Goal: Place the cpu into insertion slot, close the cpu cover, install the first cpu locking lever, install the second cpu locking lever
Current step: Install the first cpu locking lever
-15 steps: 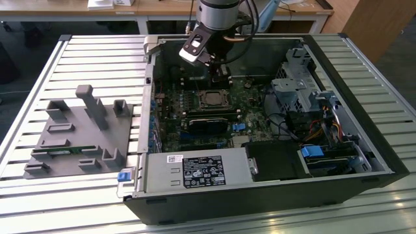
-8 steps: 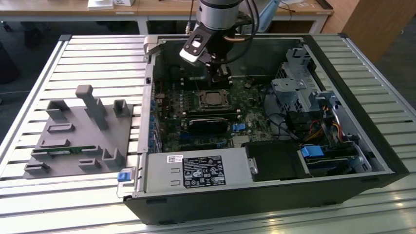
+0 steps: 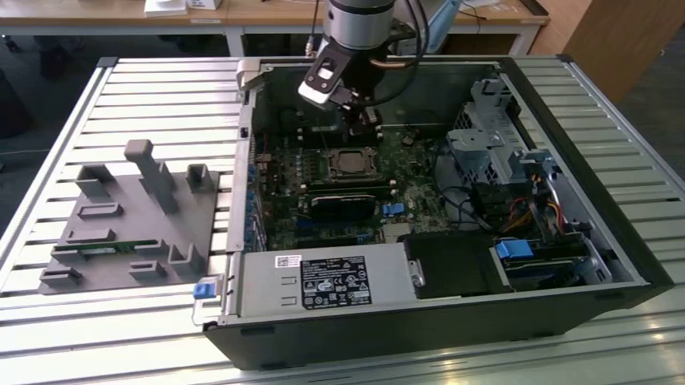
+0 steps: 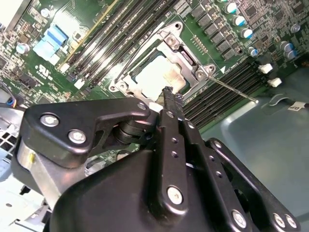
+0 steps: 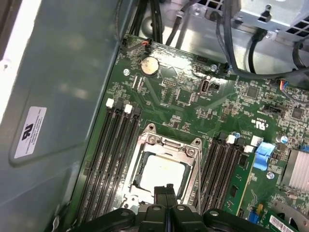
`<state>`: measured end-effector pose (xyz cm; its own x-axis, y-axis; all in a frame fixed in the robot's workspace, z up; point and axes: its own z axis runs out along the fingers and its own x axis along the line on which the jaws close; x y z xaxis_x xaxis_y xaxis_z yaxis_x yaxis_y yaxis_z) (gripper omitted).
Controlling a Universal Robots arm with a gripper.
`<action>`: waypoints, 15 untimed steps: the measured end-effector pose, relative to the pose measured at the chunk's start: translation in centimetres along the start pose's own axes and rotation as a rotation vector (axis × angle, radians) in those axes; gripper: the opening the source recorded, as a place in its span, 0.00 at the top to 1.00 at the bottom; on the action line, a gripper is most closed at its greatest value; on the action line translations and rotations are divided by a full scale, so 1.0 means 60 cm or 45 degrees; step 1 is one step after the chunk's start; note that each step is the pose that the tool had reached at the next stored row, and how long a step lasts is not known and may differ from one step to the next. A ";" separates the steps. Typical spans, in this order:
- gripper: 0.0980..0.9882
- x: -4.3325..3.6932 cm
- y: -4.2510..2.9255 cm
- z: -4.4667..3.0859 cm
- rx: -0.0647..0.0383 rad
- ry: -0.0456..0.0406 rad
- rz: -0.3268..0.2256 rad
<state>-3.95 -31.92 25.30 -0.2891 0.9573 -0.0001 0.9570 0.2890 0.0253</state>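
Observation:
The cpu (image 5: 161, 173) lies flat in the motherboard socket, its pale metal top showing through the square opening of the cpu cover (image 5: 166, 144). The cover frame lies down around the cpu (image 4: 155, 75) in both wrist views. A thin silver locking lever (image 4: 234, 90) sticks out sideways from one socket corner. My gripper (image 5: 166, 188) hovers just over the socket's edge, its two black fingers pressed together with nothing between them. In the exterior view the gripper (image 3: 365, 127) hangs inside the open computer case, right behind the cpu (image 3: 348, 163).
Memory slots (image 5: 113, 154) flank the socket on both sides. The case holds a power supply (image 3: 321, 282), a drive cage (image 3: 487, 148) and loose cables (image 3: 524, 212). A grey parts fixture (image 3: 134, 220) stands on the slatted table at the exterior view's left.

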 end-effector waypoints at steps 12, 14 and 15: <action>0.99 0.000 0.000 0.000 0.000 0.003 -0.130; 0.99 0.000 0.000 0.000 0.000 0.004 -0.143; 0.99 0.000 0.000 0.000 0.000 0.004 -0.148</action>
<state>-3.96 -31.92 25.30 -0.3980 0.9174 -0.0001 0.9171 0.3979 0.0253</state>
